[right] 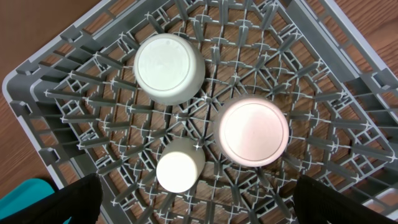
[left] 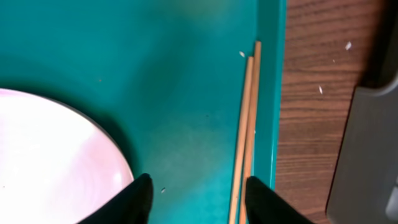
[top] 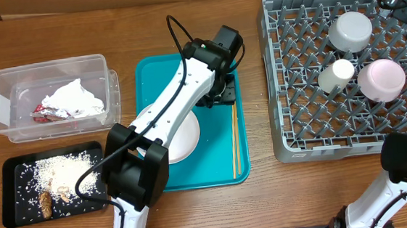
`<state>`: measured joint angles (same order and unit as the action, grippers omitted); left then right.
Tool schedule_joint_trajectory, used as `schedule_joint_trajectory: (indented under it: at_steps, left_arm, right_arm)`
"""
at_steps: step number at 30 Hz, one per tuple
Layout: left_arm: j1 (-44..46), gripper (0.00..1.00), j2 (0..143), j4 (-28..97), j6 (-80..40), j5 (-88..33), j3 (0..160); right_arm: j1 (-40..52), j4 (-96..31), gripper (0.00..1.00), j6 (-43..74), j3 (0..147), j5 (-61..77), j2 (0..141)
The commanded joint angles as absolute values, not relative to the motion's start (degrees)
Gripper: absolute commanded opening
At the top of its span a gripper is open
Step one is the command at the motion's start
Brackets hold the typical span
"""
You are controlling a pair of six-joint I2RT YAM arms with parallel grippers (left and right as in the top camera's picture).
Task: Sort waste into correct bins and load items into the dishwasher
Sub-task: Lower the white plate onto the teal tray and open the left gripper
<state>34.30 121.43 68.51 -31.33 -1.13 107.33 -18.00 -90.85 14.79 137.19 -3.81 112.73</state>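
Note:
The pale plate point(top: 185, 141) and the wooden chopsticks point(top: 234, 142) lie on the teal tray point(top: 150, 82). My left gripper point(top: 221, 96) hangs over the tray's far right part. In the left wrist view it point(left: 199, 194) is open and empty, with the plate point(left: 50, 162) by its left finger and the chopsticks point(left: 247, 124) just inside its right finger. The dish rack point(top: 286, 133) holds the upturned grey bowl point(top: 350, 31), white cup point(top: 337, 74) and pink bowl point(top: 381, 79). My right gripper point(right: 199, 199) is open and empty above them.
The clear tub point(top: 5, 93) at the far left holds crumpled napkins point(top: 73, 101) with red wrapper. The black tray point(top: 14, 205) in front of it holds rice point(top: 62, 169) and brown scraps. A few rice grains lie on the wood between the teal tray and the rack.

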Motion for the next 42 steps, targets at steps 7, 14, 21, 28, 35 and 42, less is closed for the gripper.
schedule_joint_trajectory:
  at_steps: [7,14,21,28,35,42]
  left_arm:
    - [35.46,0.06,122.5,73.56,-35.64,12.25,105.86]
    - [31.38,0.04,122.52,78.19,-36.23,11.97,104.95]
    - [31.18,0.04,122.52,74.35,-36.25,7.66,98.37]
    - [31.16,0.04,122.52,66.83,-37.76,3.14,91.05]
    - [31.16,0.04,122.52,61.19,-37.71,3.55,89.17]
    - [31.09,0.04,122.52,53.98,-37.26,6.5,89.17]
  right_arm:
    - [-18.06,-90.54,1.0,15.03,137.25,-3.75,112.73]
    - [-18.06,-90.56,1.0,15.03,137.25,-3.75,112.73]
    - [-18.06,-90.56,1.0,15.03,137.27,-3.75,112.73]
    - [-18.06,-90.56,1.0,15.03,137.27,-3.75,112.73]
    - [-18.06,-90.56,1.0,15.03,137.25,-3.75,112.73]
    - [-18.06,-90.56,1.0,15.03,137.25,-3.75,112.73]
